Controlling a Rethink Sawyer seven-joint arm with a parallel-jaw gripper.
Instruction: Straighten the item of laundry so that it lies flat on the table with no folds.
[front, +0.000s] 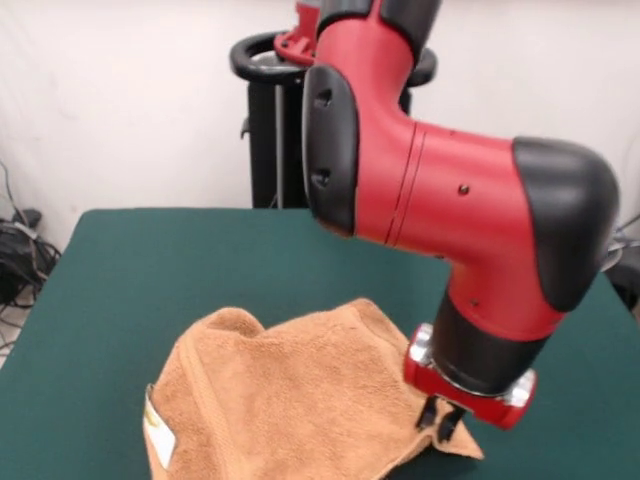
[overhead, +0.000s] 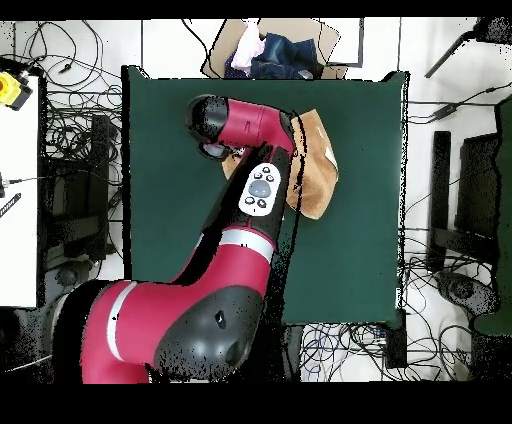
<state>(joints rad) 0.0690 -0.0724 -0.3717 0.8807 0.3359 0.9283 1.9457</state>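
Low at the frame's right, the gripper (front: 447, 420) pinches the rumpled towel (front: 300, 400)'s corner, cloth trailing leftward.

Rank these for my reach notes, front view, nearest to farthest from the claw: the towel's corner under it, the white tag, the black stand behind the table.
1. Orange-tan terry-cloth towel's corner, right at the claw.
2. Small white tag, on the towel's opposite edge, picture-left.
3. Black stand, beyond the table's far edge.
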